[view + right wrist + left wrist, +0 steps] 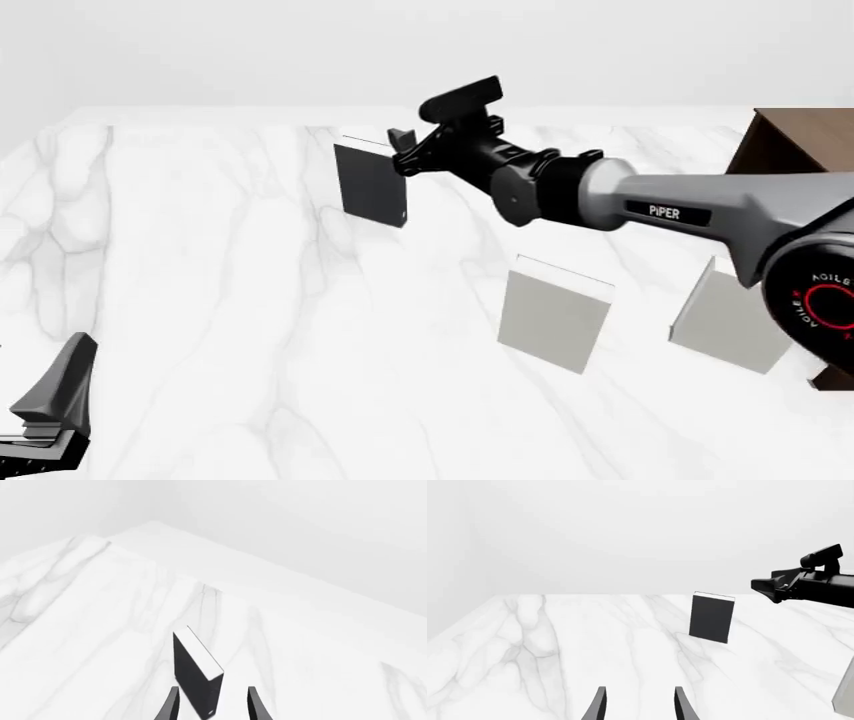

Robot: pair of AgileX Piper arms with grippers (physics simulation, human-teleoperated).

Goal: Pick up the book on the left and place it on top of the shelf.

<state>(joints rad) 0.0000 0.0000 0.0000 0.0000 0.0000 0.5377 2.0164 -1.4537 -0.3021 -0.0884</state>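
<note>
Standing on veined marble bench (200,300), the slim black book (371,186) is just beyond my parted right hand (210,702); shelf (798,150) cropped.

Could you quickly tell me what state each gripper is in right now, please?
Left gripper: open, holding nothing.
Right gripper: open, near the black book, not yet closed on it.

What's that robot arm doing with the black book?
The right gripper has reached across the table towards the book, which stands upright. Its open fingers sit just short of the book's top edge but haven't closed. The left gripper waits open, away from it. Two grey books stand nearer, and the shelf is at the right.
</note>
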